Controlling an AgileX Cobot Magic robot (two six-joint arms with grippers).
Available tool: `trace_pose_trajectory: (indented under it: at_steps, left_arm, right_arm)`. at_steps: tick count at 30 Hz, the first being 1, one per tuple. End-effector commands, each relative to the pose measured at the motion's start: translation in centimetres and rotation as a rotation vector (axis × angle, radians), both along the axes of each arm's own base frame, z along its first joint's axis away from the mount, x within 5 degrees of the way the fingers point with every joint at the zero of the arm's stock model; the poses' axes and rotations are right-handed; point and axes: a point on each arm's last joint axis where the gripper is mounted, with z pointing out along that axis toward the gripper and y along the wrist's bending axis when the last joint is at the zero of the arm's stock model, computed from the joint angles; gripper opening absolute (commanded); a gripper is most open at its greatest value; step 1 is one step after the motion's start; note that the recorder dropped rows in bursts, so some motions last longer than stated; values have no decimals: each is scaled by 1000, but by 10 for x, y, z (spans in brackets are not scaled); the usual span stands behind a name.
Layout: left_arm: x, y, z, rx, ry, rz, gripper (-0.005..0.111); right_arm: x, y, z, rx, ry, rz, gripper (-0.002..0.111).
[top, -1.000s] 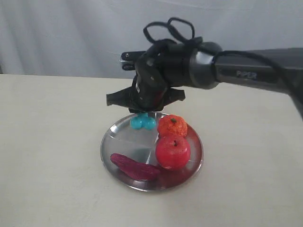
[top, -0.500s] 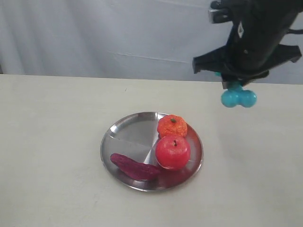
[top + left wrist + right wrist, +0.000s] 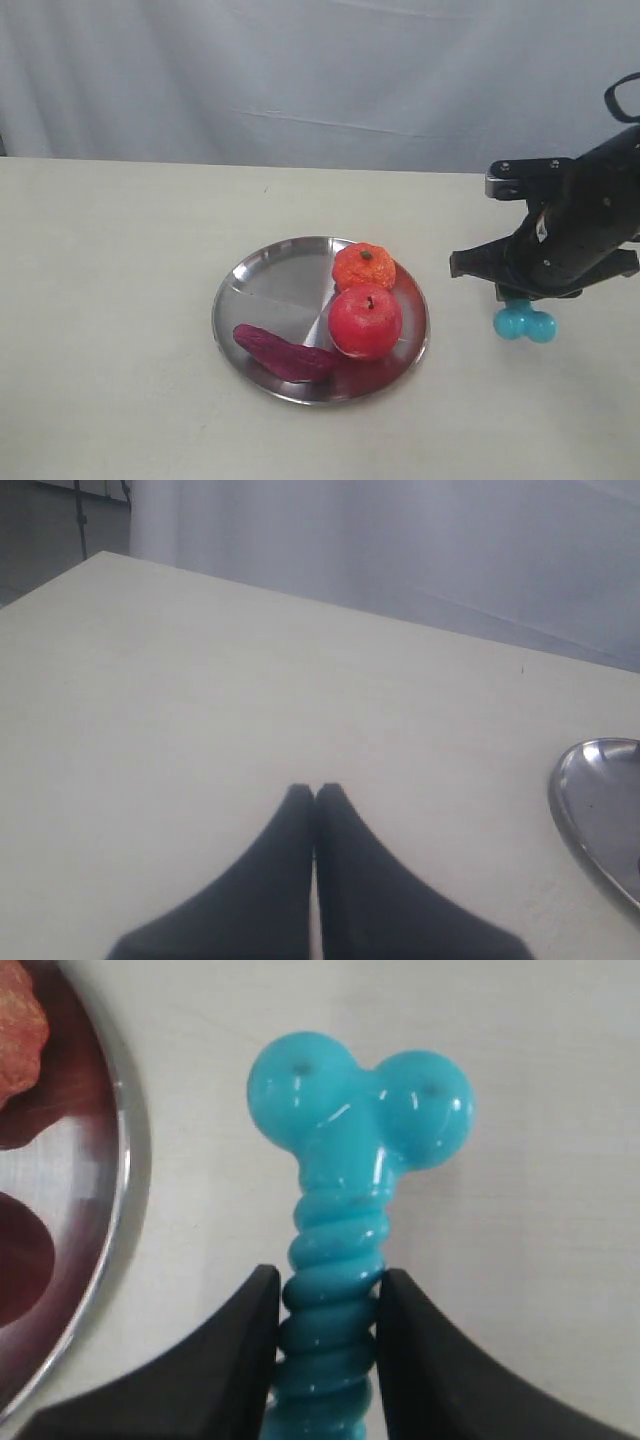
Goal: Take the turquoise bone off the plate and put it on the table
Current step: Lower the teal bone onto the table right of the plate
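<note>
The turquoise bone is held roughly level over the table, right of the plate. My right gripper is shut on its ribbed shaft. In the right wrist view both black fingers press the shaft of the bone, and the two-lobed end points out level over the tabletop beside the plate rim. Whether the lobes touch the table I cannot tell. My left gripper is shut on nothing above bare table, with the plate edge off to one side.
On the plate sit a red apple, an orange tangerine and a dark purple sweet potato. A pale curtain hangs behind the table's far edge.
My right gripper carried the bone off the plate, up and to the right, then lowered it down toward the table right of the plate. The food on the plate stayed put.
</note>
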Motion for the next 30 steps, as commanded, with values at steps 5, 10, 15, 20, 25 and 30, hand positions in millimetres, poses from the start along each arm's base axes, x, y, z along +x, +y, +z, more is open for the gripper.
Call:
trace_pose_trajectory:
  at_steps: [5,10,15,20,25,30]
  left_arm:
    - [0,0,0,-1,-4,2,0]
    - [0,0,0,-1,-4,2,0]
    - [0,0,0,-1,-4,2,0]
    - [0,0,0,-1,-4,2,0]
    - [0,0,0,-1,-4,2,0]
    - [0,0,0,-1,-4,2,0]
  right_arm:
    - [15,-1,-32,23,-21,21,0]
    - [21,-1,-45,28,-31,47,0]
    - [25,0,-54,31,-40,69,0]
    - [25,0,-67,38,-9,70,0]
    - [26,0,-70,41,-12,73,0]
    - [26,0,-70,40,-12,75,0]
